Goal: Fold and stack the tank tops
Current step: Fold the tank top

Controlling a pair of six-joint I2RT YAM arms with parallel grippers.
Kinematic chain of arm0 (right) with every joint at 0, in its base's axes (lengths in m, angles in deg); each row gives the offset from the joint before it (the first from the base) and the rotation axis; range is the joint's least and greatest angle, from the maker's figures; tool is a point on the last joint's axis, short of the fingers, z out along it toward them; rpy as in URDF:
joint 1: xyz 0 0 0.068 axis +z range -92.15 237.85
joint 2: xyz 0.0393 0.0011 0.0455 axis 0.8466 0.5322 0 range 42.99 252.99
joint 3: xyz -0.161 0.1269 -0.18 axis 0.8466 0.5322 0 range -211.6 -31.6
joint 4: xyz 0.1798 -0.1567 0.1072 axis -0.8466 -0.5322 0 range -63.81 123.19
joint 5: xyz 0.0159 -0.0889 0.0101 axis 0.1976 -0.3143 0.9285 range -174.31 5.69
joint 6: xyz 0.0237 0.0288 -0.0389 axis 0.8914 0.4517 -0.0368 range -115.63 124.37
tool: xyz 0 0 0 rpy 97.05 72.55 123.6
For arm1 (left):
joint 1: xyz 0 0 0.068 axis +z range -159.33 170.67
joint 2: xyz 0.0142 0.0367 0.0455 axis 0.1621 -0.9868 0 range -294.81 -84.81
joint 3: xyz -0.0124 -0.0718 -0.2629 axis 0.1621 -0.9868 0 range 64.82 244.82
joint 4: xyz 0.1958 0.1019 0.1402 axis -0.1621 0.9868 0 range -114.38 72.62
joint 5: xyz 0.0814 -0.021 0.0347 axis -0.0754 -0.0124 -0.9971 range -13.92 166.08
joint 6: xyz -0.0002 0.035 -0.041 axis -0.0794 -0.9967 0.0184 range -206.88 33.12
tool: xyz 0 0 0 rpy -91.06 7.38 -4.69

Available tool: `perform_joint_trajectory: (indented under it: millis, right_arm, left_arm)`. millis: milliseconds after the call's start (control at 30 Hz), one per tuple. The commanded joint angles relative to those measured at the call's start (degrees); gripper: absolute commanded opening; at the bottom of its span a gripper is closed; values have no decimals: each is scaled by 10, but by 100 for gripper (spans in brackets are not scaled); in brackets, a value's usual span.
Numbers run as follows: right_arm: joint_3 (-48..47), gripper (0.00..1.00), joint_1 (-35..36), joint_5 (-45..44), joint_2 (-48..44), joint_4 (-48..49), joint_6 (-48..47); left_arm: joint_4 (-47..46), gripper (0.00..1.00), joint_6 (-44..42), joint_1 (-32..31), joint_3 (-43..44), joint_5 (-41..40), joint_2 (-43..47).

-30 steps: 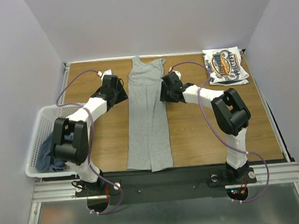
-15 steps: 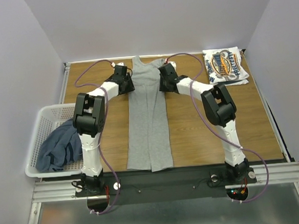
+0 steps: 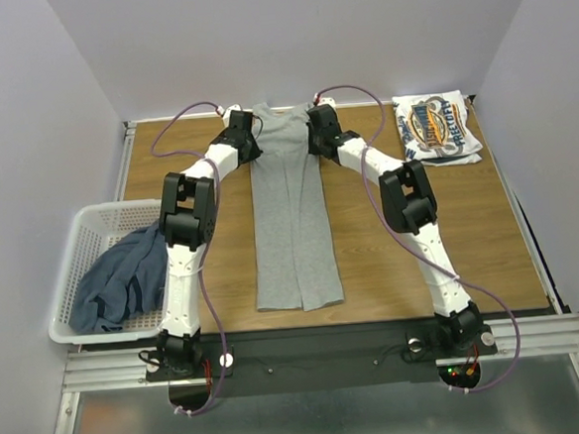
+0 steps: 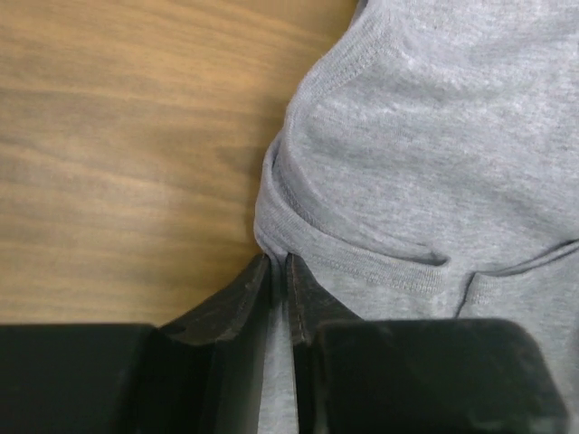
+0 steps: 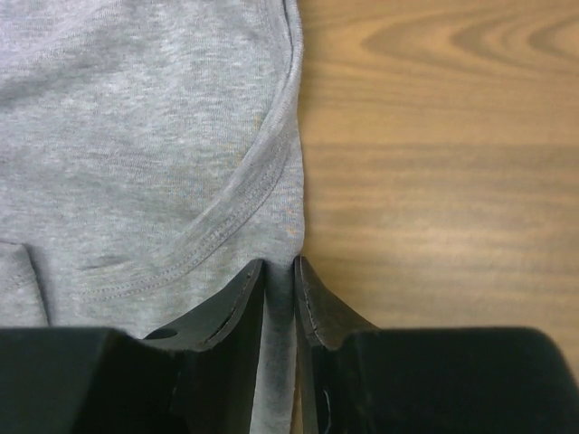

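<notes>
The light grey tank top (image 3: 292, 217) lies lengthwise on the table, folded into a long strip, straps at the far end. My left gripper (image 3: 247, 140) is still slightly open at its left upper edge; the wrist view shows grey cloth (image 4: 434, 163) between the fingers (image 4: 244, 289). My right gripper (image 3: 317, 134) is shut on its right upper edge, cloth (image 5: 136, 136) between the fingers (image 5: 317, 298). The white tank top with the blue-and-orange logo (image 3: 436, 127) lies folded at the far right. The dark slate blue tank top (image 3: 120, 278) lies bunched in the basket.
The white lattice basket (image 3: 79, 257) stands at the table's left edge. Both arms stretch far across the wooden table (image 3: 450, 236). A metal rail (image 3: 309, 350) runs along the near edge.
Both arms have reached farther to the back of the table and closed in on the grey tank top's upper edges. The tank top has slid away from the near edge.
</notes>
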Motion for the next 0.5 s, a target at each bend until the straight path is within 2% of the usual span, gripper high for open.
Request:
perform_joint_trajectory:
  millis: [0,67,133,167,200,233,267,300,333,467]
  right_arm:
    - [-65,25,-22,-2,39,5,-36]
    - [-86,25,-27,0,55,5,-45]
    - [-115,28,-31,2,63,5,-51]
    - [-122,35,-34,2,65,5,-52]
    - [-125,40,-34,1,62,5,-52]
    - [-123,46,-35,-3,57,5,-52]
    - [-116,62,-36,-4,38,5,-52]
    - [-100,68,-36,-3,25,5,-50]
    - [-93,79,-36,-3,12,5,-49]
    - [-23,89,-36,-8,-73,4,-29]
  left_arm:
    - [18,23,17,2,65,-26,-22]
    - [12,23,19,3,85,-29,-32]
    - [1,32,19,4,111,-19,-43]
    - [-9,38,16,7,118,-15,-45]
    - [-17,49,11,9,120,3,-41]
    - [-37,52,7,10,117,11,-35]
    - [-46,55,-3,12,112,13,-26]
    - [-54,60,-8,12,99,12,-3]
    - [-74,62,-14,14,89,14,12]
    - [-76,65,-12,20,35,2,96]
